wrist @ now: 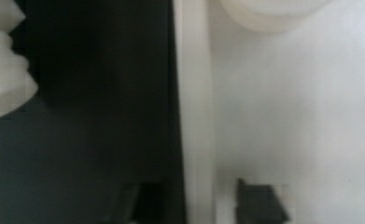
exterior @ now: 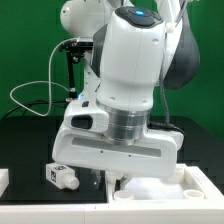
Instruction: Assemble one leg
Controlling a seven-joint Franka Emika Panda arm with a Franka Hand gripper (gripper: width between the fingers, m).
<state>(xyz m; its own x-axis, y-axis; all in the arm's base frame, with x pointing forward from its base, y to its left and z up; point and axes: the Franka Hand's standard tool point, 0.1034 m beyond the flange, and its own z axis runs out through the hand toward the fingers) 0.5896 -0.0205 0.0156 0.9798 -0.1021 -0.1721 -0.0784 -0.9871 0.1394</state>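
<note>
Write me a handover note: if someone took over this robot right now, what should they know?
Gripper: nearly closed, gripping the white panel's edge, low over the table. In the wrist view the raised edge of the big white panel runs between its fingertips.
Leg: lying on its side on the table, on the exterior view's left of the gripper, not gripped.
Done: no leg can be seen fitted. The arm hides much of the panel.
Left: probably pick up the leg and fix it to the panel.
</note>
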